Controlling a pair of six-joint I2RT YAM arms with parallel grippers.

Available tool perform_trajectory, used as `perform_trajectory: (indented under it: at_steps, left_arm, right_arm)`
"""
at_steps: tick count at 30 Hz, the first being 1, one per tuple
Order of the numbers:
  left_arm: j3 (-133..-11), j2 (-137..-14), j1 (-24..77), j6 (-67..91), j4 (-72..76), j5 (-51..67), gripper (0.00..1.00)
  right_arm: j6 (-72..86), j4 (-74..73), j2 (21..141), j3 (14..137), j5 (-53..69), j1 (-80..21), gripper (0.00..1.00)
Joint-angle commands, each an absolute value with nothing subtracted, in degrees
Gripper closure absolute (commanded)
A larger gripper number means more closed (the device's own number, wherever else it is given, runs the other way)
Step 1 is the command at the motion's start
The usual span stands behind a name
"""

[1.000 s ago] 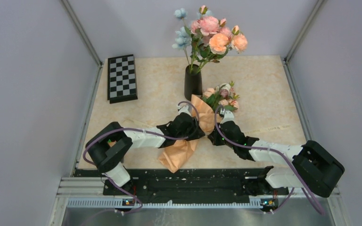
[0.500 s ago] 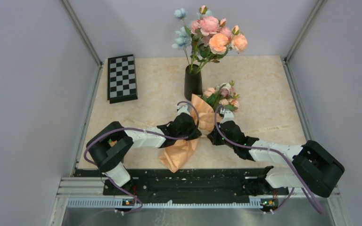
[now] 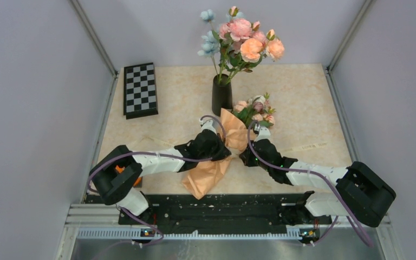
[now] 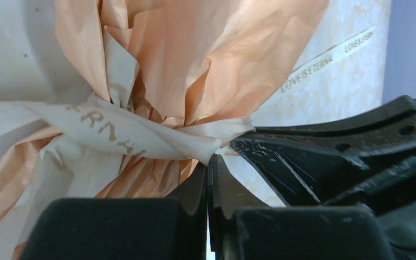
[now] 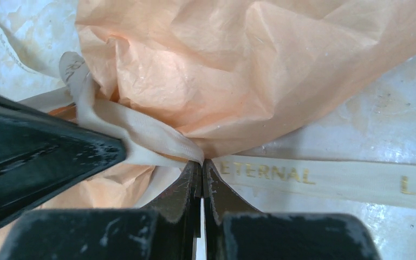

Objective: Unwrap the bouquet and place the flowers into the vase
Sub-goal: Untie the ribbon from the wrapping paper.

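The bouquet point(image 3: 233, 136) lies on the table in its peach paper cone, and its flowers point(image 3: 254, 111) point toward the black vase point(image 3: 221, 97). A cream ribbon point(image 4: 130, 135) with gold lettering is tied round the cone's waist. My left gripper point(image 3: 226, 149) presses against the cone from the left. Its jaws point(image 4: 210, 162) are shut with the ribbon's pinched end at their tips. From the right, my right gripper point(image 3: 245, 153) meets the same knot, and its jaws point(image 5: 202, 165) are shut on the ribbon point(image 5: 141, 135). The two grippers sit tip to tip.
The vase holds a taller pink, orange and pale-blue bunch point(image 3: 244, 40). A folded chessboard point(image 3: 140, 89) lies at the back left. A loose ribbon tail point(image 3: 306, 146) trails right across the table. Grey walls close in both sides.
The left gripper has closed on the ribbon at the knot, and the left arm's elbow has swung down and left. The right arm and the bouquet have stayed put.
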State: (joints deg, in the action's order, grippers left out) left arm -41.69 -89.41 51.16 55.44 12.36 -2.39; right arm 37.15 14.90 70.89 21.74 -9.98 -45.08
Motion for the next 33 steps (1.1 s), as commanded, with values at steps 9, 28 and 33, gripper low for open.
perform_trajectory:
  at_steps: [9, 28, 33]
  left_arm:
    - [-40.30, -80.54, 48.06, 53.54, 8.50, -0.30, 1.00]
    - [-35.24, -75.28, 34.34, 48.46, 5.80, 5.25, 1.00]
    - [-33.90, -74.75, 30.01, 46.74, 5.58, 5.04, 1.00]
  right_arm:
    - [40.82, 11.90, 72.38, 21.61, -15.30, -44.58, 1.00]
    - [42.64, 10.28, 74.27, 21.94, -17.15, -44.44, 1.00]
    - [43.62, 9.32, 74.23, 21.67, -17.88, -44.47, 1.00]
